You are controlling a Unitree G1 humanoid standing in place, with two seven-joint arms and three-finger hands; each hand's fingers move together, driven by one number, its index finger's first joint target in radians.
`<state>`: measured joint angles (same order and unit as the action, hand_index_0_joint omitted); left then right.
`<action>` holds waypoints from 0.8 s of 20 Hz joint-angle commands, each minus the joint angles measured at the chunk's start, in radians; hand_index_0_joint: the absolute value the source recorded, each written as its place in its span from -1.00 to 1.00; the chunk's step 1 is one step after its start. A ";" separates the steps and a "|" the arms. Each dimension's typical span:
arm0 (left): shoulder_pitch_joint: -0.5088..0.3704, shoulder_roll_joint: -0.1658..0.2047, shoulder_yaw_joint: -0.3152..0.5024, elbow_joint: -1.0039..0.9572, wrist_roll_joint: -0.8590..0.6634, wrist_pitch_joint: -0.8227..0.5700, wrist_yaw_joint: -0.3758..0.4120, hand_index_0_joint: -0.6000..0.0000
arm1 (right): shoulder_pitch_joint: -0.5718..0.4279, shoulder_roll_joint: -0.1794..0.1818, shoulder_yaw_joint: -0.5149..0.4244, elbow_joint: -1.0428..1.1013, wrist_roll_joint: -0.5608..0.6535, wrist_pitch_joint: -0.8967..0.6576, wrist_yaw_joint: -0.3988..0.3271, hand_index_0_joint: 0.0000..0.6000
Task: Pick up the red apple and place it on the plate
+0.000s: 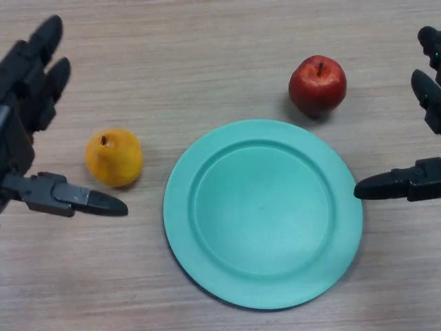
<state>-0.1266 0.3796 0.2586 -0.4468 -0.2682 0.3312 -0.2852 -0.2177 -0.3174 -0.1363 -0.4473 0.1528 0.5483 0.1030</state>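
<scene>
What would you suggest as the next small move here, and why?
Probably move the right hand forward and inward toward the red apple, fingers kept open. The apple sits on the table just beyond the plate's far right rim, nearer that hand, and neither hand holds anything. The left hand is beside the yellow pear, which is not wanted.

The table point(207, 62) had a light wooden surface with fine grain lines that ran from side to side. A round teal plate point(186, 207) lay flat on it, near the middle and a little toward the lower edge of the view. A red apple point(317, 85) stood upright on the wood just beyond the plate's far right rim, its stem on top. A yellow-orange pear point(114, 157) rested on the table to the left of the plate, apart from it.
</scene>
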 commanded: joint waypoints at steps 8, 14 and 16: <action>-0.011 0.026 0.073 -0.042 0.065 -0.152 -0.079 1.00 | -0.274 -0.021 0.043 0.471 -0.176 -0.532 -0.027 -1.00; 0.008 0.023 0.117 -0.012 0.047 -0.200 -0.047 1.00 | -0.486 0.012 0.079 0.894 -0.201 -0.685 -0.059 -1.00; 0.007 0.031 0.129 0.000 0.042 -0.211 -0.036 1.00 | -0.562 0.021 0.082 1.067 -0.223 -0.750 -0.098 -1.00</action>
<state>-0.0937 0.3638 0.3026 -0.4025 -0.2141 0.2602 -0.3575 -0.7066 -0.2624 -0.0187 0.6902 -0.0649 -0.0604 0.0695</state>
